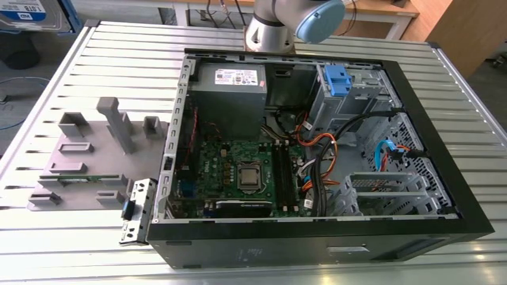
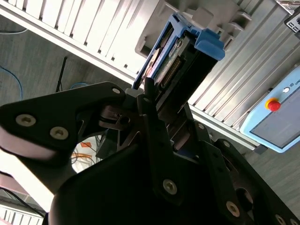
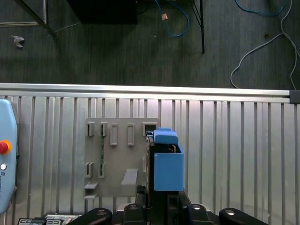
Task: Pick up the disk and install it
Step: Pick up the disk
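Note:
My gripper (image 2: 161,101) is shut on the disk (image 2: 183,55), a flat drive framed by blue plastic rails, with a connector edge and a blue end tab. In the first wrist view the disk (image 3: 167,161) sticks out from between the black fingers (image 3: 140,190) and hangs above the ribbed table, beside the grey slotted holder plate (image 3: 115,161). The exterior view has the arm's base and shoulder joint (image 1: 277,24) at the far edge, behind the open computer case (image 1: 317,148).
The case lies on its side with motherboard, cables and a blue clip (image 1: 336,80) in its drive bay. The grey holder plate (image 1: 87,160) stands at the exterior view's left. A control pendant with a red button (image 3: 3,159) lies on the table.

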{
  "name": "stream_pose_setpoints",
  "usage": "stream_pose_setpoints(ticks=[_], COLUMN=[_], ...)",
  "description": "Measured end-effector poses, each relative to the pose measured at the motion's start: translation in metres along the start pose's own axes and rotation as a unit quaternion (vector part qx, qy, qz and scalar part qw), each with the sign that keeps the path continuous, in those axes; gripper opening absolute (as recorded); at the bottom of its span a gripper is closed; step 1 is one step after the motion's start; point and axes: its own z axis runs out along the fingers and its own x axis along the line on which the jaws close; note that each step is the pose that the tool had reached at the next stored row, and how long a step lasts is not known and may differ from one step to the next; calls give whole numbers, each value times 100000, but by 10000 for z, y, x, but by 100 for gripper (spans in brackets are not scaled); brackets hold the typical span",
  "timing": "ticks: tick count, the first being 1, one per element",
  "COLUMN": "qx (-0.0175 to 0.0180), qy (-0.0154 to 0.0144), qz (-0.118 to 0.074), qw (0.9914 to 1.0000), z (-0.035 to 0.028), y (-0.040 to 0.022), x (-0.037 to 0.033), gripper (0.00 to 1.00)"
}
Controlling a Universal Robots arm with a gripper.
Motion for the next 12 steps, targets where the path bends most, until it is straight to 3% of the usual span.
stream_pose_setpoints(ticks=[12], qx=[8], qy=[-3], qz=[-6], qw=[100000], z=[-2], y=[-102], x=[2], gripper=[35])
